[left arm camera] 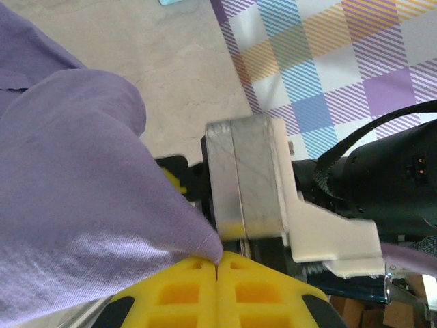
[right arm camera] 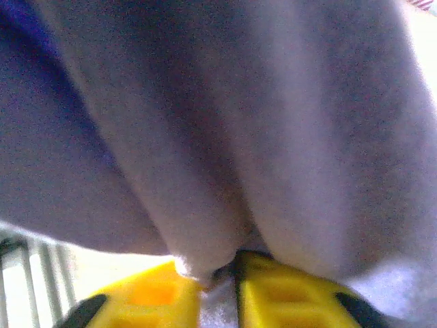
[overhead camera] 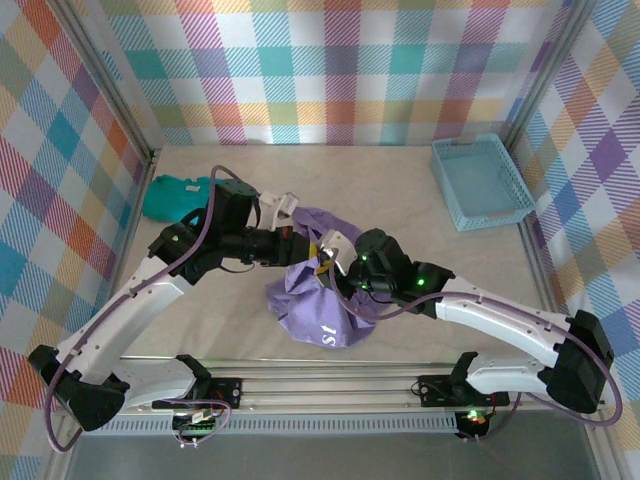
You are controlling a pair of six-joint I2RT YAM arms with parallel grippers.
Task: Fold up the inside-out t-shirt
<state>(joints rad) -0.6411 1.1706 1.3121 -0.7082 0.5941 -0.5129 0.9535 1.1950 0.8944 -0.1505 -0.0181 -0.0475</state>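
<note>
T-shirt: the lavender t-shirt lies bunched in a heap at lower centre of the overhead view. It sits on the table, just above the arms' mounting rail.
Lettering: small white characters show on the lowest fold of the heap.
Upper edge of heap: the cloth is gathered to a peak where the two grippers meet, near frame centre.
Left gripper: the left gripper is closed. In its wrist view its yellow fingers meet along one seam at bottom centre, pinching a pointed tip of the purple cloth, which fills the left half of that frame.
Right gripper: the right gripper is closing on a fold. In its wrist view the yellow fingers sit at the bottom edge with a ridge of cloth between them. The rest of that frame is blurred fabric.
Gripper spacing: the two are just beside each other; whether they touch cannot be told.
Teal garment: a crumpled teal garment lies at upper left of the table, well apart from the heap.
Basket: a pale blue basket stands at upper right.
Walls: plaid panels enclose the table.
</note>
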